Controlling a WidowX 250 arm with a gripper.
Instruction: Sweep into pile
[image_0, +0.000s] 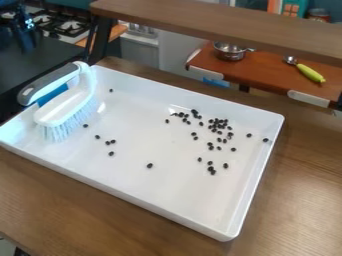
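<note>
l. rim of tray (147, 140) part hid by brush (65, 107); blue bit (53, 94) behind its grip (48, 83) also part hid. bristle tips hard to make out vs white tray floor. can't tell arm pose, or if claw's apart or together. brush sits in tray's l. end, bristles down, grip on top; long axis runs diag., grip's free end pts lower l., out over rim. dark beans (219, 132) mostly in r. half, w/ a few nr brush. tray's on worktop (300, 175).

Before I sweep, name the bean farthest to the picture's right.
The lone bean by the right wall of the tray; all others lie farther left.
</note>
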